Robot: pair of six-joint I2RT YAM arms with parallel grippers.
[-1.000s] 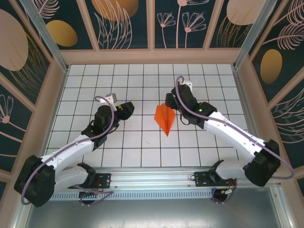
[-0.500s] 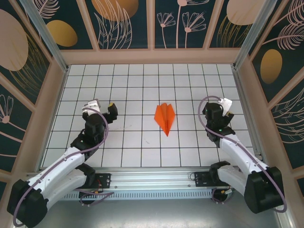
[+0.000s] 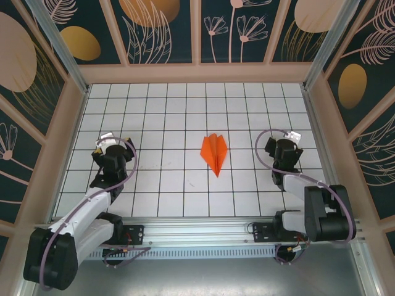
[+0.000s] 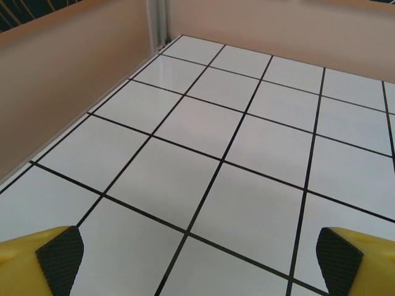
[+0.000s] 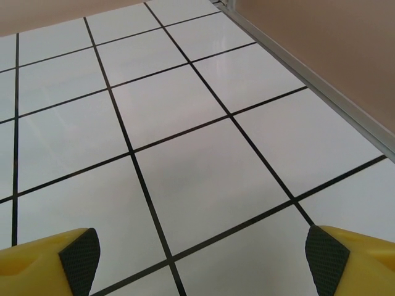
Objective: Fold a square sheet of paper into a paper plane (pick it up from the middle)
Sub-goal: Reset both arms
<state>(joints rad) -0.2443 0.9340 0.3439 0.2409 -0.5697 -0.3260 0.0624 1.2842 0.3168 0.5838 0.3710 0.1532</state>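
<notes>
A bright orange paper plane (image 3: pixel 214 154), folded as a slim pointed dart with a centre crease, is seen lying on the white tiled counter (image 3: pixel 173 185) near its middle, with its point directed toward the near edge. It is touched by neither arm.

The left pincer (image 4: pixel 199 256) is shown spread wide, its yellow fingers (image 4: pixel 24 262) and black textured pads (image 4: pixel 60 253) set at opposite edges of the wrist view with bare tile between them. Nothing is held, and it is placed well to the left of the plane. The right pincer (image 5: pixel 202 259) is likewise spread wide and empty, over tiles close to the right-hand wall (image 5: pixel 345 49), well apart from the plane on the other side.

The folding is judged to be finished, so the step in hand is taken to be the closing one, with the plane released and the arms kept clear of it. Little more seems to be called for. If the arms are to be parked, a path away from the thin paper would be needed, since so light a thing could be shifted by a passing finger or cable. Whether the wings lie fully flat cannot be told from above.
</notes>
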